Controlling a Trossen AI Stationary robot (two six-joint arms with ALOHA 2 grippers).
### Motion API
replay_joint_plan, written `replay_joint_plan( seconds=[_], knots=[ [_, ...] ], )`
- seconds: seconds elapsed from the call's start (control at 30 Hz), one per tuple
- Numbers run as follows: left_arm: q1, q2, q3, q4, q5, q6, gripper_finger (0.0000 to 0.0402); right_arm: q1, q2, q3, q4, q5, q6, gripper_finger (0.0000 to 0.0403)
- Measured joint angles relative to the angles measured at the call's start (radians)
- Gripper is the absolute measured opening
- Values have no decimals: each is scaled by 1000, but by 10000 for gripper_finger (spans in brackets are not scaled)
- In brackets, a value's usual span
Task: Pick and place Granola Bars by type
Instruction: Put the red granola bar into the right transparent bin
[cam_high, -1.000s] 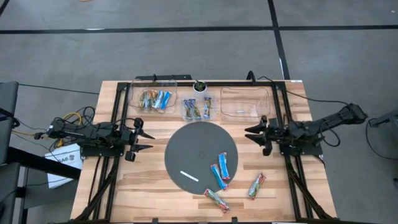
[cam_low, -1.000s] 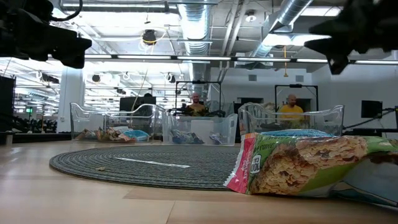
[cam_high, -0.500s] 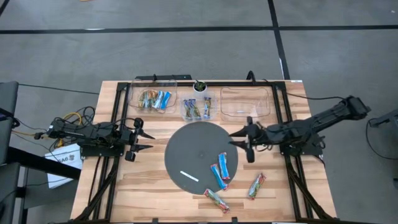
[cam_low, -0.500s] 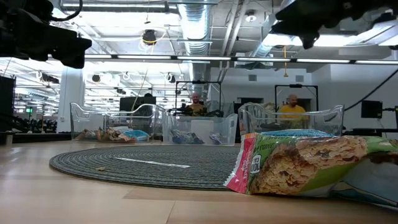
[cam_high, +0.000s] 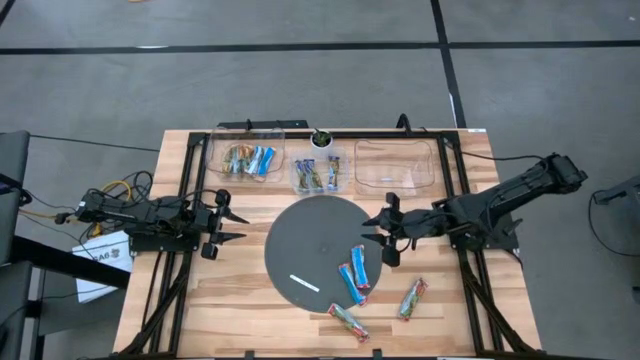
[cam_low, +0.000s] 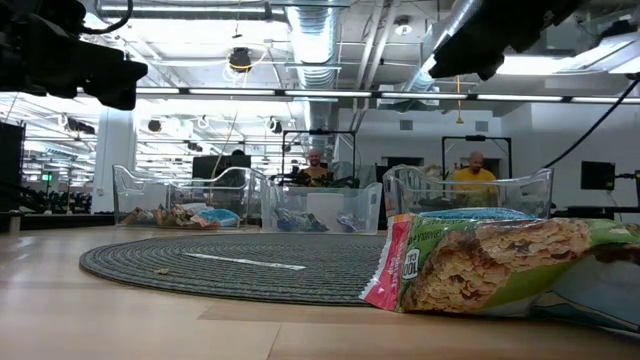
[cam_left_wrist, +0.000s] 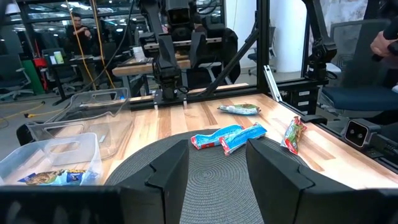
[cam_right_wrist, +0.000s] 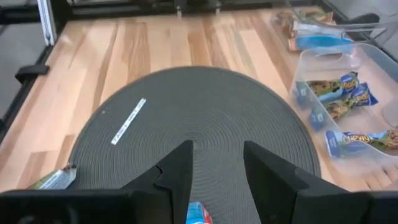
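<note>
Two bright blue granola bars (cam_high: 355, 273) lie side by side on the right part of a round grey mat (cam_high: 310, 240). A green bar (cam_high: 348, 321) lies off the mat's near edge, and a green-orange bar (cam_high: 412, 298) lies on the wood to its right. My right gripper (cam_high: 366, 231) hangs open over the mat's right edge, tipped downward, just beyond the blue bars (cam_right_wrist: 198, 214). At the table's left side my left gripper (cam_high: 244, 227) waits open and level, facing the mat and the bars (cam_left_wrist: 227, 137).
Three clear bins stand along the far edge: the left bin (cam_high: 247, 158) and the small middle bin (cam_high: 318, 175) hold bars, and the right bin (cam_high: 395, 165) shows none. A thin white strip (cam_high: 304, 283) lies on the mat. People sit in the room beyond the table.
My right gripper has travelled from the table's right side toward the left, out over the mat's right edge, sinking a little and tipping downward. Its fingers stay open. The bars have not moved.
</note>
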Motion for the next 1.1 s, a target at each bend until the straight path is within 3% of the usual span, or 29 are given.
replay_joint_plan(
  seconds=[0.3,0.53,0.67,0.87,1.1],
  knots=[
    [0,0,0,0,0,0,154,31,36,76,-80,0,-32,134],
    [0,0,0,0,0,0,154,73,86,126,-346,-14,-61,134],
    [0,0,0,0,0,0,154,95,161,169,-474,-85,-60,134],
    [0,0,0,0,0,0,154,131,273,217,-553,-317,-61,134],
    [0,0,0,0,0,0,154,249,410,308,-655,-338,-126,134]
  ],
)
